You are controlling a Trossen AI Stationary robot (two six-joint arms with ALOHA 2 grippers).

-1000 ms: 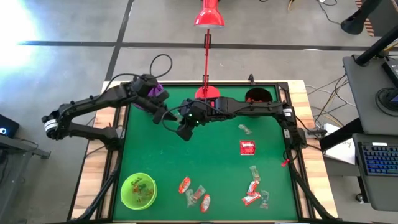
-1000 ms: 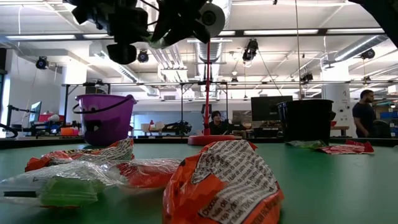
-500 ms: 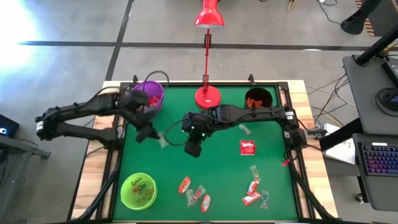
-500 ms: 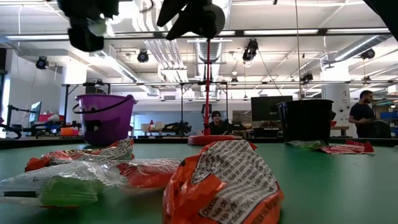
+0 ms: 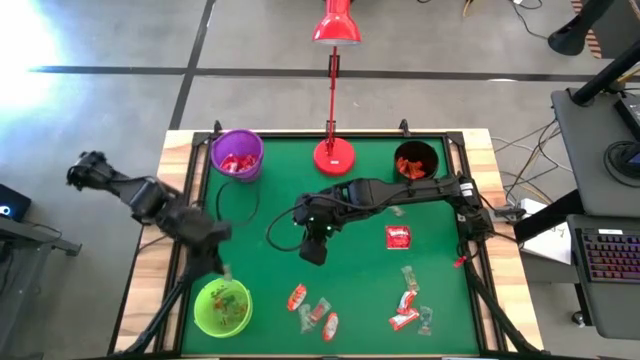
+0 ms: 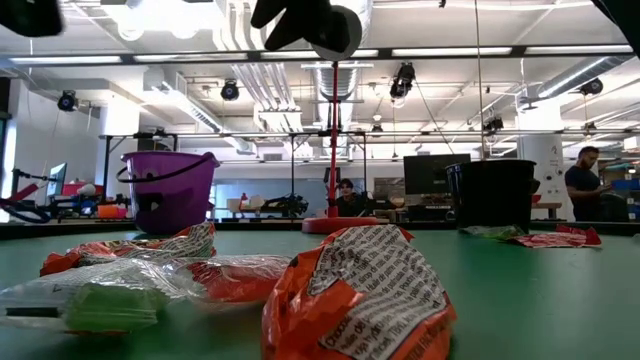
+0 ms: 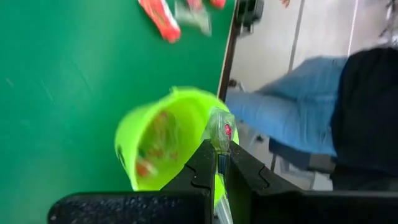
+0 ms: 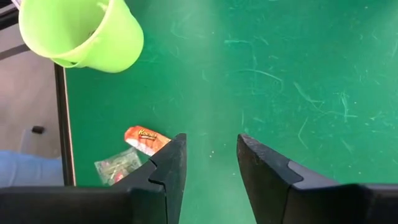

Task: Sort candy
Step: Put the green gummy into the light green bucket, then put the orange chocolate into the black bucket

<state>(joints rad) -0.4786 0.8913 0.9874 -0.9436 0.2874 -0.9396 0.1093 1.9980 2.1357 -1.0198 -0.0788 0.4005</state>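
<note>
Movement since the earlier frames: the left gripper has swung from the purple bucket at the table's far edge to the near left corner, just above the green cup; the right gripper has come a little nearer over mid-table.

Item: candy. Small wrapped sweets, judged very light, soft and crinkly, wrappers probably slick; best taken by a pinch across the body or a wrapper end.

Held piece: one clear-wrapped sweet, clamped between the left gripper's closed fingers, hanging over the cup's rim.

Loose stock: a cluster on the green table near the front edge, just ahead of the right gripper; a red packet and more pieces to its right, well apart.

Right gripper: fingers parted, empty, above bare felt; an orange packet lies just beyond them.
</note>
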